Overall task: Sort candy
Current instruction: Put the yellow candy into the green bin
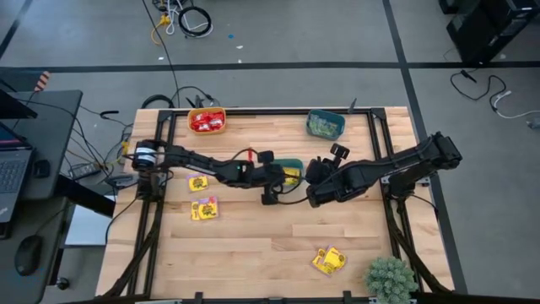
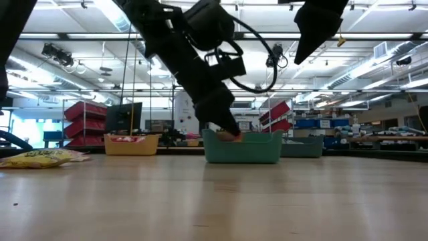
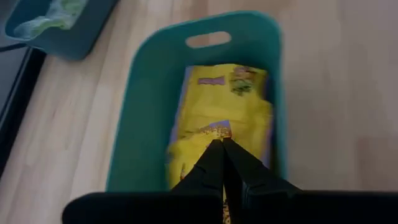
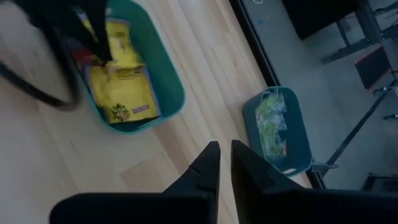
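A teal bin (image 1: 297, 162) (image 3: 140, 118) stands mid-table with yellow candy packets (image 3: 230, 87) lying in it. My left gripper (image 1: 284, 174) (image 3: 221, 144) reaches into it from the left, shut on a yellow packet (image 3: 186, 152). My right gripper (image 1: 314, 176) (image 4: 224, 149) hovers above the bare wood just right of that bin. Its fingers are nearly together with nothing between them. Loose yellow packets (image 1: 199, 182) (image 1: 205, 209) (image 1: 329, 260) lie flat on the table. My left gripper pinches the yellow packet's upper edge (image 3: 214, 132) between its two fingertips. The fingers slant down into the teal bin from the table's left side. The packet hangs below the tips, inside the bin's walls; whether its lower end rests on the packets beneath, I cannot tell.
An orange bin (image 1: 207, 121) of red candy stands at the far left. A second teal bin (image 1: 325, 125) (image 4: 277, 130) of pale green candy stands at the far right. A small plant (image 1: 390, 279) sits at the near right corner. The near half of the table is mostly bare wood.
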You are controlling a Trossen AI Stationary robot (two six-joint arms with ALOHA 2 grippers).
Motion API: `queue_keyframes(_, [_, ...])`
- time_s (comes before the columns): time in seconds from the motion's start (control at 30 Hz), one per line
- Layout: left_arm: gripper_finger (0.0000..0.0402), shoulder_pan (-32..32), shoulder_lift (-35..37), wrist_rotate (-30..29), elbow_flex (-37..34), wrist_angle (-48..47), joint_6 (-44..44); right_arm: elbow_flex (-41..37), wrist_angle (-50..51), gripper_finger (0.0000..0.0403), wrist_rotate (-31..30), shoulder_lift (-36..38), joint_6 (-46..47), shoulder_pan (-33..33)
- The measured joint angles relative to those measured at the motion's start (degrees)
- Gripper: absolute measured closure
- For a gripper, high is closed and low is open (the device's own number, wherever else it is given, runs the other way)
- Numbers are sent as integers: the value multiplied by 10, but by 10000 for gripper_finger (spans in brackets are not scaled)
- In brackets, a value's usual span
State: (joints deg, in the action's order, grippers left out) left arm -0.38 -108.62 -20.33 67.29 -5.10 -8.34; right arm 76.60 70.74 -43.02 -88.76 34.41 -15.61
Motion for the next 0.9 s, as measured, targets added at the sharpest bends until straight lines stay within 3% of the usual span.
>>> queue_keyframes(0.2, [392, 4, -2, -6, 0, -8, -18, 0, -1, 377, 0, 0, 1, -8])
queue_keyframes(0.43, [328, -8, -2, -7, 0, -10, -63, 0, -3, 369, 0, 0, 6, -9])
queue_keyframes(0.63, [287, -9, 9, -52, 1, -11, -51, 0, -3, 351, 0, 0, 4, -9])
queue_keyframes(0.77, [335, -11, 42, -66, -5, -17, -32, -6, 6, 359, 2, 0, -3, -12])
queue_keyframes(0.83, [378, -11, 67, -37, -24, -5, -25, -24, 5, 384, 3, 0, -1, -20])
queue_keyframes(0.9, [392, -11, 95, 9, -59, 38, -10, -51, -7, 397, 8, 4, 13, -31])
